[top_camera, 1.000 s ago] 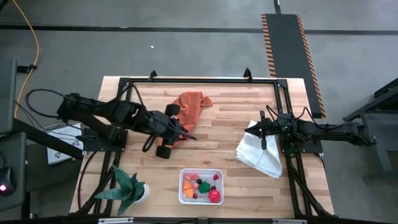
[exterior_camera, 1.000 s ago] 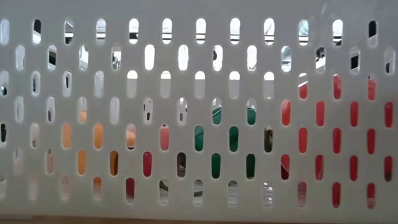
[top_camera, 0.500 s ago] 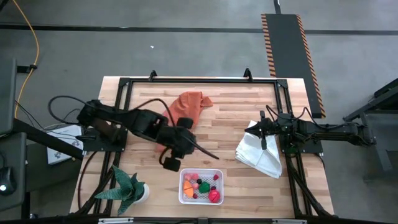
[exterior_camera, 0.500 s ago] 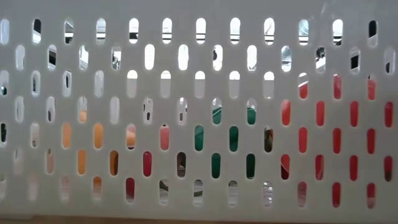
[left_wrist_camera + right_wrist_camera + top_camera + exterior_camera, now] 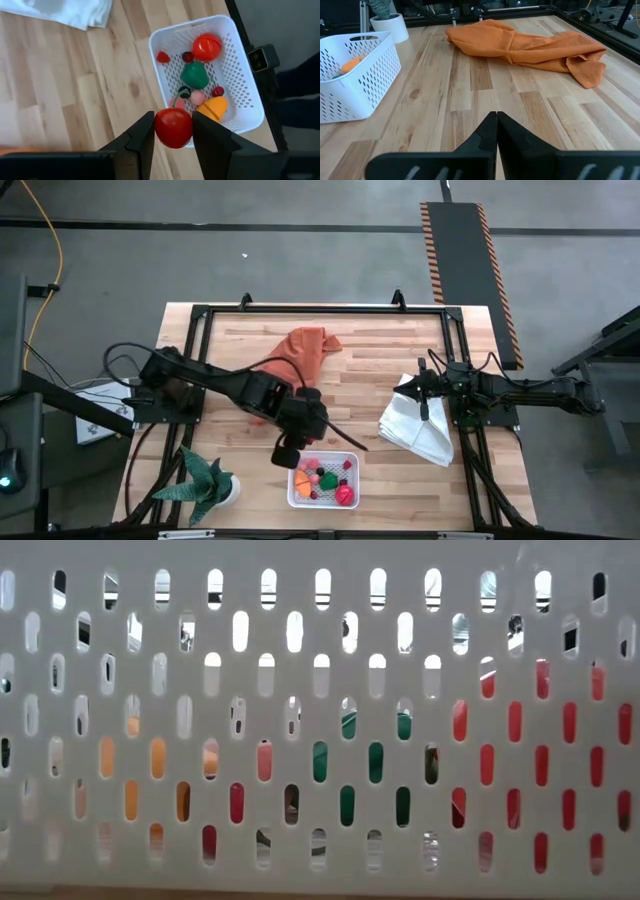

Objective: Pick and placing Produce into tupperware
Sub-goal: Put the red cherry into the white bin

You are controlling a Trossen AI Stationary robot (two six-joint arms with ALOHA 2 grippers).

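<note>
Left gripper [image 5: 173, 131]: clamping a red toy tomato [image 5: 173, 128], hovering high, just behind the white perforated tupperware [image 5: 240, 85] near the tabletop's front edge. Advice: centring over the basket before releasing low. Right gripper [image 5: 497, 131]: shut, empty, waiting over the right side.

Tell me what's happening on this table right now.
The left gripper is holding a small red toy fruit between its fingers, high above the table by the far edge of the white perforated container. That container already holds several toy pieces: a red one, a green one, an orange one, a pink one and some dark berries. The right gripper is shut and empty, parked at the right side of the table by a folded white cloth. An orange cloth lies farther back.
</note>
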